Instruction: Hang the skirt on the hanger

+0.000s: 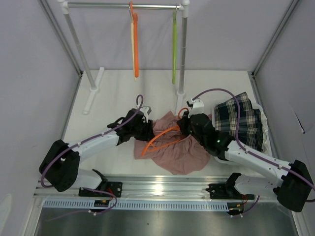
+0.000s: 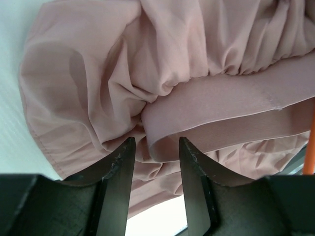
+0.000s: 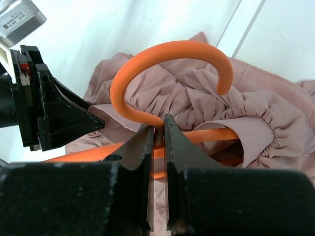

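Your right gripper (image 3: 157, 132) is clamped almost fully closed on the orange hanger (image 3: 170, 54), at the neck just under the hook. The hook curls up and over to about 1 o'clock in the right wrist view. That hanger lies on the pink skirt (image 1: 183, 153) mid-counter, with its frame running out toward 8 o'clock in the top view.

Your left gripper (image 2: 155, 143) has a narrow gap. The pink skirt's flat waistband (image 2: 221, 115) has its folded end right at the fingertips (can't tell if it's actually pinched, looks loose). In the top view this gripper is at the garment's 9 o'clock edge and the right one is at its 1 o'clock edge.

A dark plaid garment is in a white bin at 3 o'clock of the pink skirt. The right arm and its purple cable cross over it, and no gripper touches it.

Another orange hanger (image 1: 132, 54) hangs on the rail (image 1: 123, 6) at 12 o'clock. It's seen edge-on, tight against a pale yellow hanger (image 1: 136, 46), so it's barely visible. The lime hanger (image 1: 174, 49) hangs further right on the same rail.
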You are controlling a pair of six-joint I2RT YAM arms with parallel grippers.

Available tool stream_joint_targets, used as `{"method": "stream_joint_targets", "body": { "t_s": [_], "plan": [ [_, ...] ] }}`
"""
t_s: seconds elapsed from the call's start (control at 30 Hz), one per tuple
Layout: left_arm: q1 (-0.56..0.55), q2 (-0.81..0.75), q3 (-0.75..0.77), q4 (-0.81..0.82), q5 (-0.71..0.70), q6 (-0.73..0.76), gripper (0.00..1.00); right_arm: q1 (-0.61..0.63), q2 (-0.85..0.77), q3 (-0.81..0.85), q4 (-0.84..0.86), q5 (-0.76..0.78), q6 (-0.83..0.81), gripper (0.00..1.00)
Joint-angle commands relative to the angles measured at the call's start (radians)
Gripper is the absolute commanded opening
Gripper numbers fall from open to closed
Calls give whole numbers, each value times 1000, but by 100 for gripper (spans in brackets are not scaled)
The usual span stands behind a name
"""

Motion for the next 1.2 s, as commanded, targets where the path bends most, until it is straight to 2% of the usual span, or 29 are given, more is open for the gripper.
{"method": "stream_joint_targets", "body": {
  "t_s": [0.0,0.07,0.27,0.37,0.67,0.83,1.17],
  "plan": [
    [4,0,-19,65,17,-17,46,-8,-23,-2,52,13,8,0],
    [4,-5,-23,77,20,-19,42,-8,-23,-2,55,13,7,0],
    [6,-5,-23,107,48,-13,20,-14,-20,-5,56,18,8,0],
    [6,-9,-13,88,60,-6,1,-19,-14,-6,58,24,10,0],
    [12,-163,-30,-34,66,-34,0,-23,23,-26,200,160,18,0],
    [29,-282,-45,-125,75,-34,0,-23,50,-37,265,289,-8,0],
    [47,-433,-54,-248,74,-31,0,-8,91,-62,377,421,-74,0]
  ]
}}
